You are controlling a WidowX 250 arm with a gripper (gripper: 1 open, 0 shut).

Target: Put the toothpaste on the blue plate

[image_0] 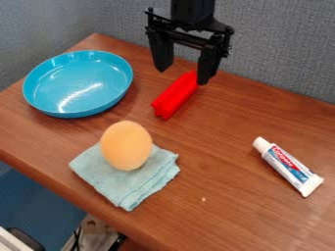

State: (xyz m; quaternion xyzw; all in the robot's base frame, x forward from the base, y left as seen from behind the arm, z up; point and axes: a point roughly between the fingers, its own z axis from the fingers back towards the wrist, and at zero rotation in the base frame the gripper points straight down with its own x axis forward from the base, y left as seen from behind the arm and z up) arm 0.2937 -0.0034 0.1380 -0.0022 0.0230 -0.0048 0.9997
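A light-blue cloth lay nearest, with an orange egg on it. The toothpaste lay at the table's right, well apart from the plate; its red-and-blue lettering read "Colgate". The gripper hung open-jawed above a red block.

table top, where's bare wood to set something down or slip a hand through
Bare wood lies between the red block and the toothpaste, and along the front edge right of the light-blue cloth. It is crowded on the left: blue plate, orange egg-shaped object on the cloth, and the open gripper over the block.
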